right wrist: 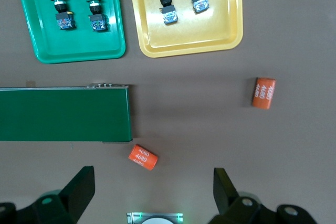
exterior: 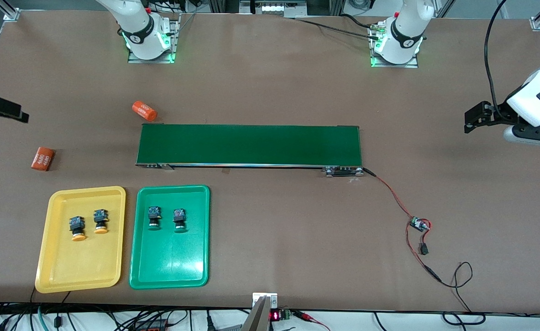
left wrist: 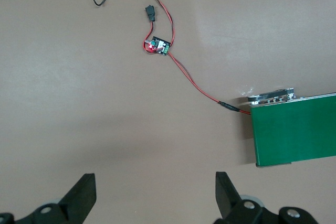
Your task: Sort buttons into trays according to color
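Note:
Two orange-capped buttons (exterior: 77,228) (exterior: 100,221) lie side by side in the yellow tray (exterior: 79,262). Two green-capped buttons (exterior: 154,217) (exterior: 179,219) lie in the green tray (exterior: 168,262) beside it. The right wrist view shows both trays, green (right wrist: 68,45) and yellow (right wrist: 184,38), with their buttons. My right gripper (exterior: 19,115) (right wrist: 153,174) hangs open and empty at the right arm's end of the table. At the left arm's end, my left gripper (exterior: 472,120) (left wrist: 155,179) is open over bare table, holding nothing.
A long dark green conveyor belt (exterior: 249,145) lies across the middle. Two orange numbered cylinders (exterior: 144,111) (exterior: 42,158) lie near its right-arm end. A small circuit board (exterior: 419,224) with red and black wires trails from the belt's other end toward the front edge.

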